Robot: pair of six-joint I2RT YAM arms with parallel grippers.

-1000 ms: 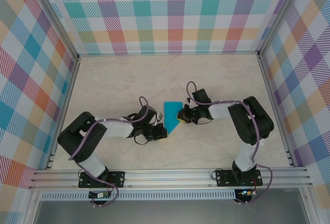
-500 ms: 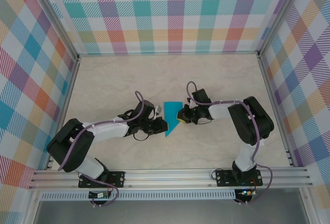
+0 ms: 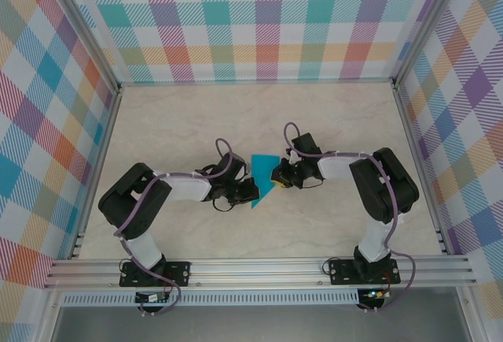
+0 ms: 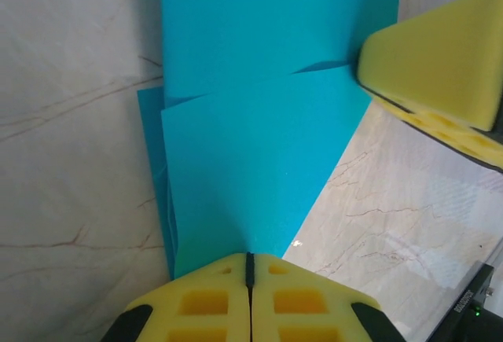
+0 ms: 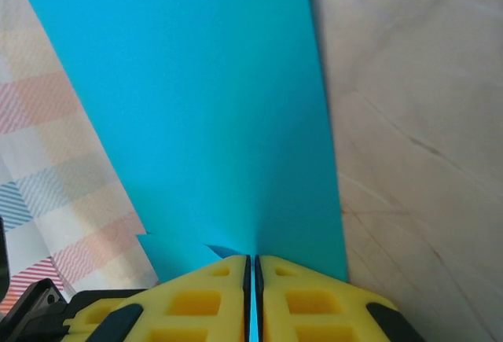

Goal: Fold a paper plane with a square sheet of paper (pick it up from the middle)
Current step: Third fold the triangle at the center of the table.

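The square sheet of paper [image 3: 262,175] is teal and folded into a narrow layered strip with one slanted edge, tapering to a point at its near end. It lies at mid-table between the arms. My left gripper [image 3: 251,193] is shut on the pointed end, where the paper [image 4: 259,122] creases into the closed yellow fingertips [image 4: 249,259]. My right gripper [image 3: 276,177] is slightly open at the sheet's right edge, and a teal sliver of paper [image 5: 204,106] shows between its pads [image 5: 252,263]. One right finger [image 4: 432,67] presses the paper's edge in the left wrist view. The paper plane is only partly folded.
The pale marbled tabletop [image 3: 189,122] lies bare around the paper. Plaid walls [image 3: 259,20] and metal posts enclose the back and both sides. An aluminium rail [image 3: 259,267] with the arm bases runs along the near edge.
The left arm swung out toward the paper and then drew its elbow back in, with its gripper ending at the paper's near point. The right gripper stays on the paper's right edge.
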